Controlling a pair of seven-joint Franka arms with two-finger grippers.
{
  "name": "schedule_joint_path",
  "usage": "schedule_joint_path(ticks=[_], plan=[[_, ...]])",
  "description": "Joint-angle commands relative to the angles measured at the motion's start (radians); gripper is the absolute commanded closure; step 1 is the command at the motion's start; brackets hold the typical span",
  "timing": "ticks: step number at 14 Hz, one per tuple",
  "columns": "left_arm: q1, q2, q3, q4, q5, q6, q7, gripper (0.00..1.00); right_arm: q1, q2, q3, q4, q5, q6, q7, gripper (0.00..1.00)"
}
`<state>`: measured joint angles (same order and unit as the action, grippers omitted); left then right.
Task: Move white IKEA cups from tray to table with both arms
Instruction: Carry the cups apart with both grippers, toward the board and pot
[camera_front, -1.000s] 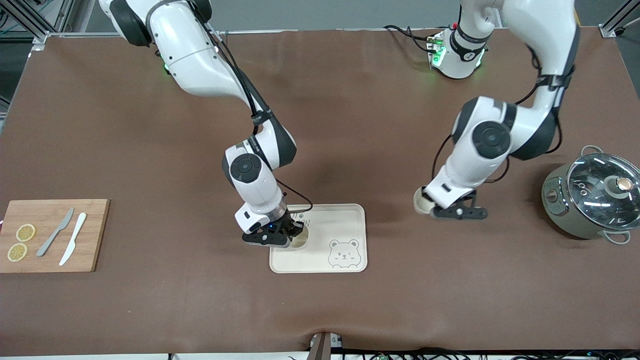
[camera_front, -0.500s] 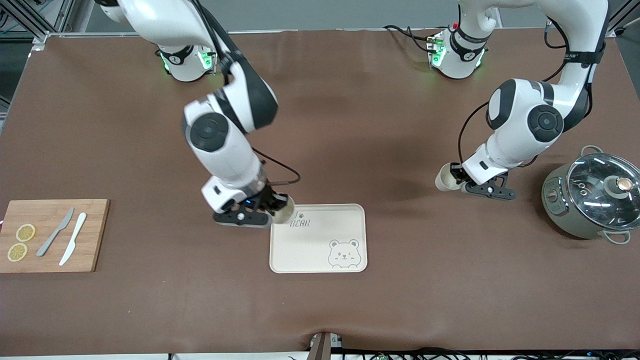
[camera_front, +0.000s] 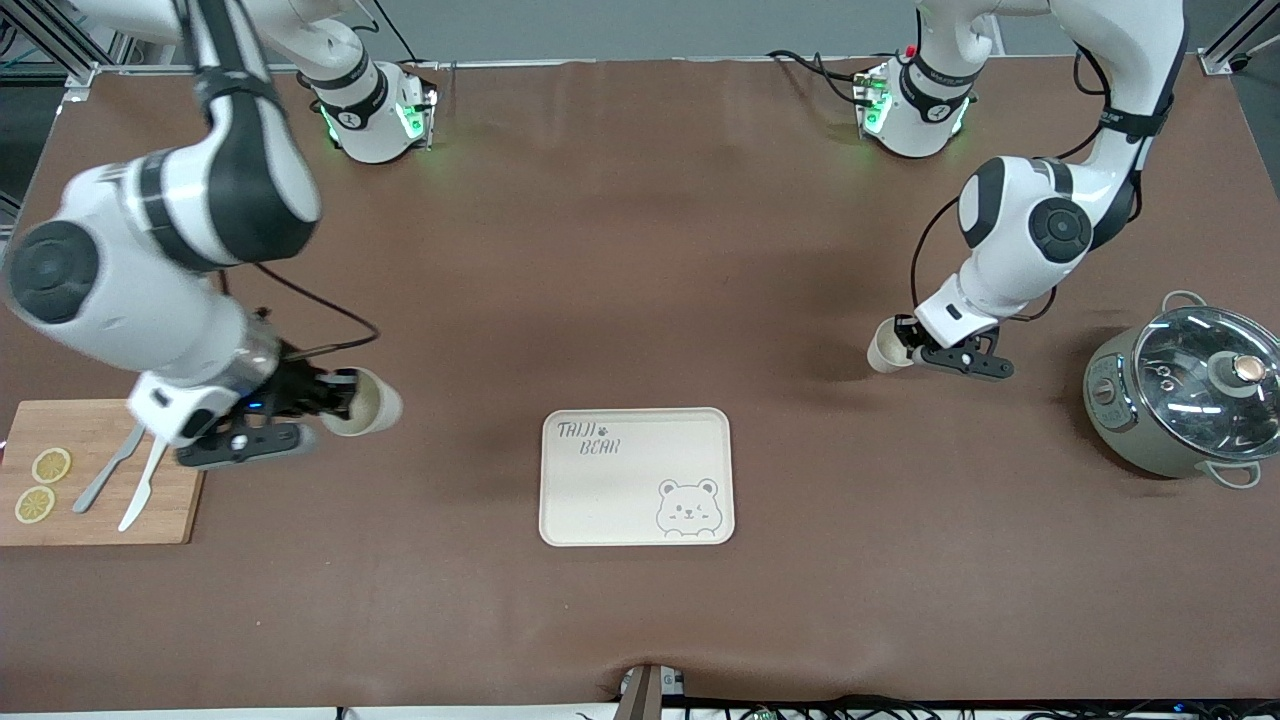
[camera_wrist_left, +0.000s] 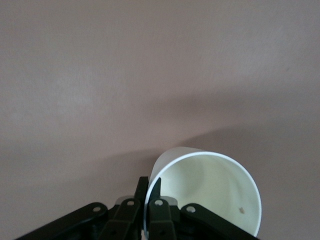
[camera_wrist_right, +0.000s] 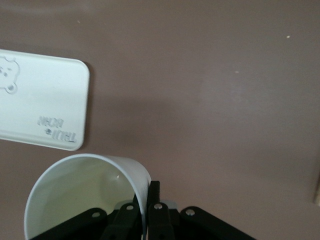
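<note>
My right gripper (camera_front: 338, 408) is shut on the rim of one white cup (camera_front: 368, 405), holding it upright over the bare table between the cutting board and the tray. In the right wrist view my right gripper (camera_wrist_right: 148, 196) pinches the wall of that cup (camera_wrist_right: 80, 195). My left gripper (camera_front: 908, 345) is shut on the rim of the second white cup (camera_front: 884, 352), also upright, over the table between the tray and the pot. In the left wrist view my left gripper (camera_wrist_left: 149, 194) pinches the wall of that cup (camera_wrist_left: 210, 192).
The cream bear-printed tray (camera_front: 636, 478) lies mid-table with nothing on it; it also shows in the right wrist view (camera_wrist_right: 45, 107). A wooden cutting board (camera_front: 95, 505) with lemon slices and two knives lies at the right arm's end. A lidded pot (camera_front: 1185, 390) stands at the left arm's end.
My right gripper lifted its cup off the tray and carried it toward the cutting board. My left gripper moved its cup down and a little toward the pot.
</note>
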<state>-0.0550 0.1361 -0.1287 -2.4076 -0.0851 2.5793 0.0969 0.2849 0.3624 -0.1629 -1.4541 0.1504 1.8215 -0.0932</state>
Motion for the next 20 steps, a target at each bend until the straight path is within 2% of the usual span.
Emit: schedule_joint_path(ticks=[1,3,6,11,12,16,20], plan=[[0.037,-0.055,-0.017,-0.062,-0.051,0.021,0.044,1.00,-0.102,-0.020,0.023,-0.048,-0.002,0.012,-0.167,1.00],[0.038,-0.049,-0.016,-0.062,-0.114,0.021,0.093,1.00,-0.156,-0.013,0.023,-0.084,0.027,0.059,-0.255,1.00],[0.056,-0.039,-0.016,-0.062,-0.232,0.024,0.216,1.00,-0.181,-0.010,0.023,-0.236,0.034,0.249,-0.333,1.00],[0.055,-0.018,-0.016,-0.091,-0.252,0.111,0.283,1.00,-0.203,0.009,0.025,-0.393,0.037,0.494,-0.405,1.00],[0.057,-0.010,-0.016,-0.093,-0.252,0.120,0.293,1.00,-0.217,0.022,0.025,-0.409,0.053,0.530,-0.430,1.00],[0.057,0.011,-0.016,-0.090,-0.252,0.139,0.294,1.00,-0.253,0.090,0.025,-0.413,0.239,0.570,-0.616,1.00],[0.055,0.028,-0.016,-0.090,-0.252,0.166,0.294,1.00,-0.263,0.141,0.025,-0.413,0.285,0.637,-0.683,1.00]])
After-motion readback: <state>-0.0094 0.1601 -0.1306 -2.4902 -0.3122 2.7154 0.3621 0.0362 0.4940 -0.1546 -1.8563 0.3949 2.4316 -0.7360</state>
